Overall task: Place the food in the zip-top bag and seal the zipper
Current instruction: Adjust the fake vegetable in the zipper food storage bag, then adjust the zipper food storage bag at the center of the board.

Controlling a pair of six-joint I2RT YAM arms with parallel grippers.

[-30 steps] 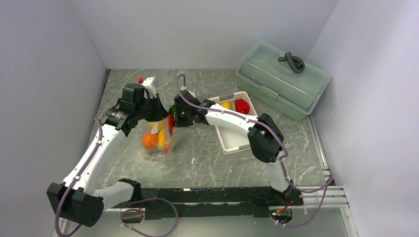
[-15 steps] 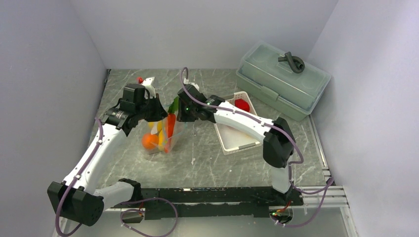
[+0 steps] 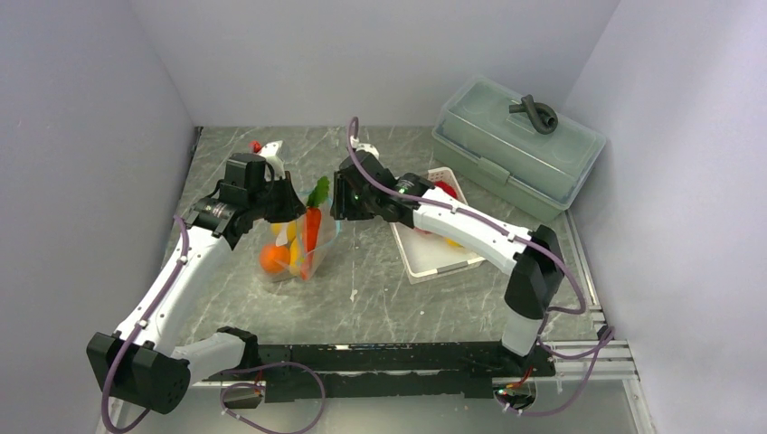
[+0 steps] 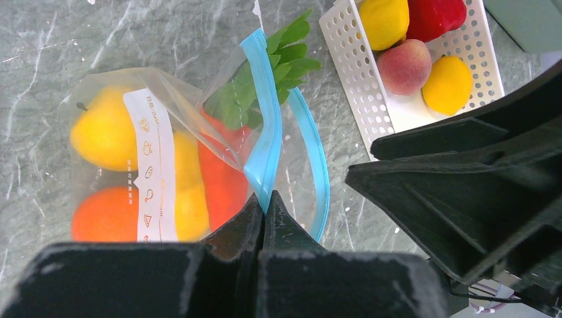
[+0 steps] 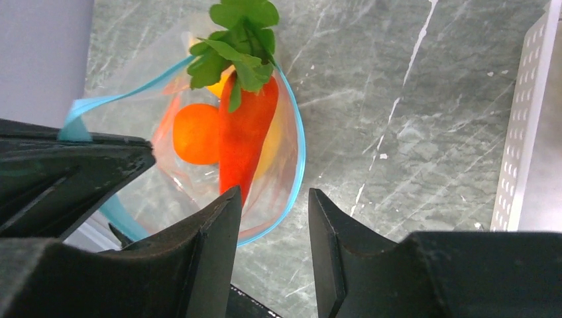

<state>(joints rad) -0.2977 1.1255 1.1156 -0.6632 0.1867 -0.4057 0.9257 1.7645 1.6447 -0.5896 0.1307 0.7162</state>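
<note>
The left claw [image 4: 265, 207] is pinched tight on the teal zipper [image 4: 264, 142]. The right claw [image 5: 273, 199] hangs parted and empty above the bag mouth. On the counter [image 3: 380, 289], the white basket [image 4: 351, 73] holds a pepper [image 4: 434, 16], a peach [image 4: 404, 66] and lemons [image 4: 449, 85]. Beside it, the clear bag [image 4: 99, 86] holds the upright carrot [image 5: 245, 142] and an orange [image 5: 195, 132].

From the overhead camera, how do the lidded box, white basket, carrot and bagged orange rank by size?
1. lidded box
2. white basket, though partly covered
3. carrot, leaves included
4. orange
</note>
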